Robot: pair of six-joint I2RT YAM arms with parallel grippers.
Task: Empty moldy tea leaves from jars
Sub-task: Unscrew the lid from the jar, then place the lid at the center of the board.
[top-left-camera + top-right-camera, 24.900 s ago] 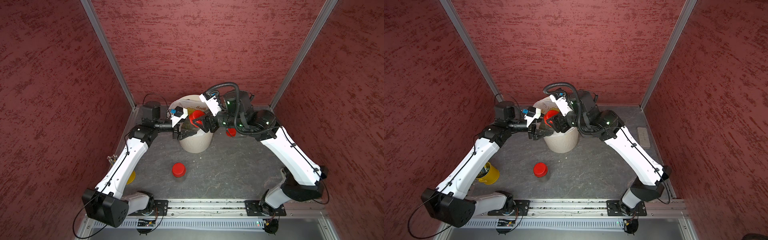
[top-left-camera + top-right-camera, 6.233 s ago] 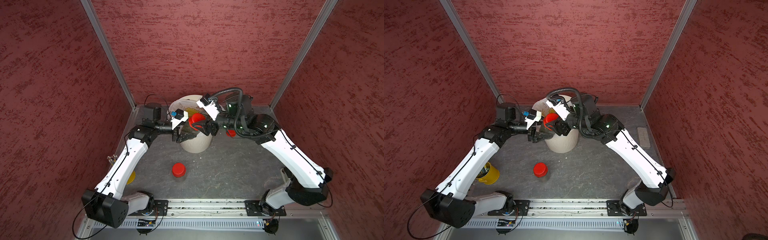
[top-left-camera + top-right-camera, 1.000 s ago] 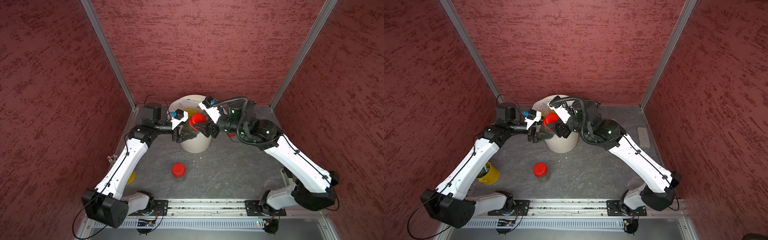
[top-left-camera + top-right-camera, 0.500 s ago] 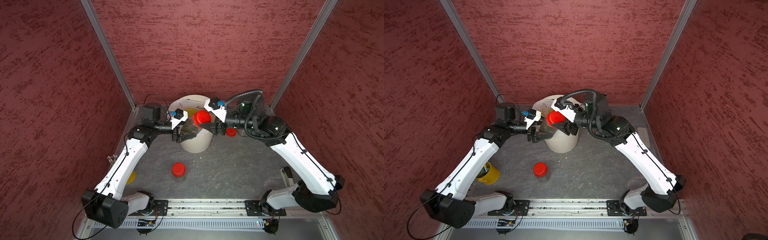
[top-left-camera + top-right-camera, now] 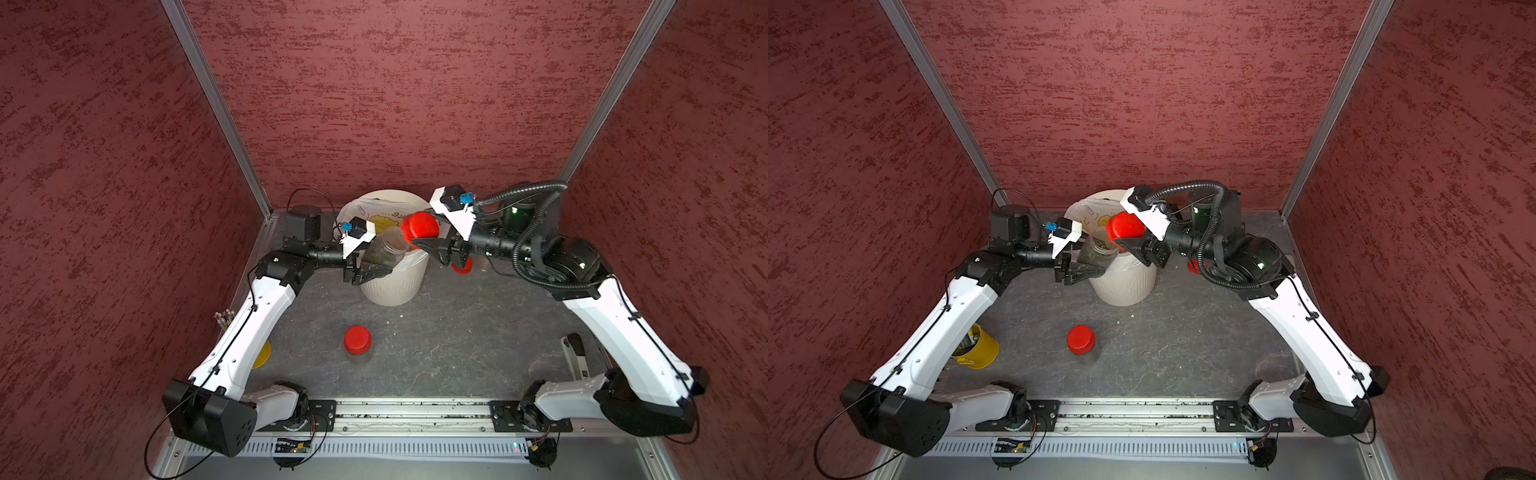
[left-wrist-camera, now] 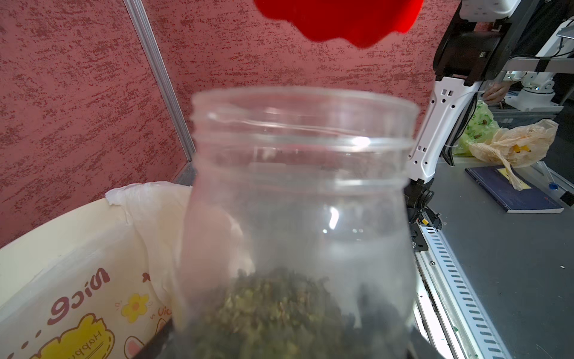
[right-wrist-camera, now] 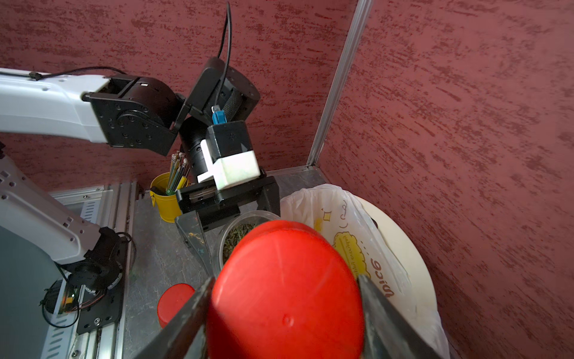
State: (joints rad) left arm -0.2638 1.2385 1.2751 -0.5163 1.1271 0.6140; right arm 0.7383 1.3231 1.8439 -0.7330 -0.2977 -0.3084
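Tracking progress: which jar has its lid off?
The held jar in the left end effector; the front-centre jar and the rear jar under the right end effector wear red lids.

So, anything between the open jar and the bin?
Yes: the red lid, clamped by the right gripper, hangs just off the open jar mouth, over the bin. It probably should move aside before tipping.
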